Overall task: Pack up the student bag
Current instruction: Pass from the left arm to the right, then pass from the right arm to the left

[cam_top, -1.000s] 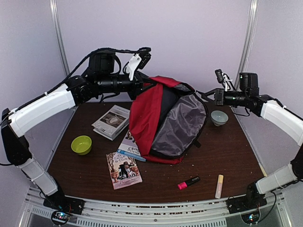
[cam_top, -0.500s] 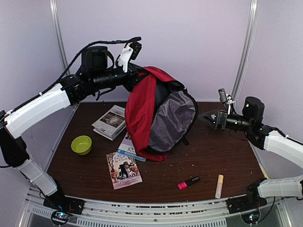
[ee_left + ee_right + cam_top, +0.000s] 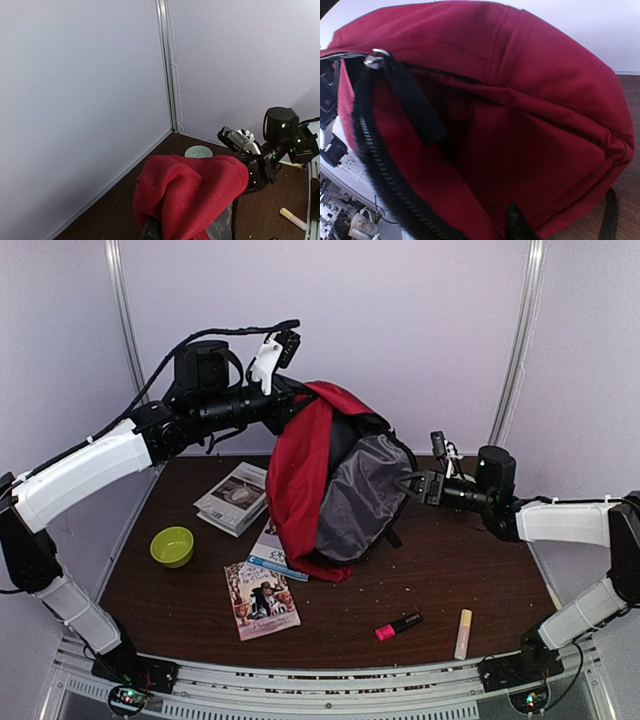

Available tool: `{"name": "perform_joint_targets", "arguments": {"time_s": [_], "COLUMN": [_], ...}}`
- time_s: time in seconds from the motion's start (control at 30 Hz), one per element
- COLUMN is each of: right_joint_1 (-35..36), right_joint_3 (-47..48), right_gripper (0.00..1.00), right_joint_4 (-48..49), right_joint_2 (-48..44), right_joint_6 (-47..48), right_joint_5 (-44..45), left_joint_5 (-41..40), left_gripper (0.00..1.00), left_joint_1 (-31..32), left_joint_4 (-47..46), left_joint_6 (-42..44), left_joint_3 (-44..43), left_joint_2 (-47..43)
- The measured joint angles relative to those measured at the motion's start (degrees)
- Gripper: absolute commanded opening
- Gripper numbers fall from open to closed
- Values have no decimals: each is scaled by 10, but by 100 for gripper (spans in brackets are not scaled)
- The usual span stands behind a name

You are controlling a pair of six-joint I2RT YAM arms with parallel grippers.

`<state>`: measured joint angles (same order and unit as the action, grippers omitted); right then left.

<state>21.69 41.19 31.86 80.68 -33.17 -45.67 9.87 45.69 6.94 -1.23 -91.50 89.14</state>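
The student bag (image 3: 305, 480) is a red backpack with a grey inner panel. It hangs lifted, its bottom end resting on the table. My left gripper (image 3: 298, 405) is shut on its top; in the left wrist view red fabric (image 3: 195, 190) drapes over a dark finger (image 3: 150, 231). My right gripper (image 3: 412, 483) is at the bag's right side. In the right wrist view the bag (image 3: 530, 100) fills the frame, with its black zipper (image 3: 375, 155) at the left. One dark fingertip (image 3: 516, 222) lies against the fabric; the other is hidden.
A green bowl (image 3: 172, 545) sits at the left. Three books (image 3: 236, 497) (image 3: 275, 545) (image 3: 262, 600) lie left of and under the bag. A pink highlighter (image 3: 398, 626) and a yellow marker (image 3: 464, 633) lie near the front. A pale bowl (image 3: 198, 151) stands behind the bag.
My left arm has lifted the bag higher and more upright. My right gripper left the bag's upper rim, dropped, opened wide, and has come back in against the bag's right side.
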Motion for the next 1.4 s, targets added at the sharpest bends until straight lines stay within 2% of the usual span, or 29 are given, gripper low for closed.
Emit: {"name": "perform_joint_targets", "arguments": {"time_s": [0.13, 0.2, 0.3, 0.4, 0.53, 0.57, 0.63, 0.7, 0.73, 0.87, 0.93, 1.0, 1.1, 1.2, 1.3, 1.4], "right_joint_1": [-31, -61, -83, -77, -65, -61, -47, -28, -17, 19, 32, 42, 58, 81, 113, 135], "right_joint_3": [24, 57, 179, 359, 573, 615, 677, 704, 707, 707, 707, 701, 686, 675, 666, 661], "right_gripper": [0, 0, 0, 0, 0, 0, 0, 0, 0, 0, 0, 0, 0, 0, 0, 0], "right_joint_4": [61, 50, -70, -221, -393, -428, -491, -551, -583, -698, -751, -787, -814, -826, -847, -862], "right_joint_2": [15, 14, 14, 23, 50, 62, 88, 110, 122, 174, 199, 213, 211, 203, 193, 183], "right_joint_6": [-78, -92, -55, 17, 112, 134, 183, 231, 257, 346, 384, 416, 455, 499, 543, 568], "right_joint_5": [-44, -50, -43, -29, 30, 44, 72, 94, 103, 130, 139, 140, 127, 111, 100, 91], "left_joint_5": [-2, -8, -16, -22, 15, 31, 50, 68, 73, 73, 76, 95, 128, 146, 148, 154], "left_gripper": [0, 0, 0, 0, 0, 5, 22, 50, 59, 75, 88, 96, 97, 87, 70, 62], "left_joint_1": [-8, -18, -37, -51, -50, -46, -34, -15, -5, 37, 55, 64, 65, 63, 53, 24], "left_joint_4": [-13, -31, -80, -123, -170, -188, -216, -235, -231, -146, -100, -72, -58, -44, -7, 15], "left_joint_6": [-8, -22, -63, -108, -159, -169, -179, -177, -167, -88, -34, 17, 78, 122, 160, 191], "left_joint_3": [13, 35, 96, 154, 190, 202, 228, 269, 288, 328, 343, 362, 375, 347, 264, 186], "left_joint_2": [-2, -9, -35, -57, -57, -54, -54, -56, -57, -70, -101, -156, -245, -271, -224, -143]}}
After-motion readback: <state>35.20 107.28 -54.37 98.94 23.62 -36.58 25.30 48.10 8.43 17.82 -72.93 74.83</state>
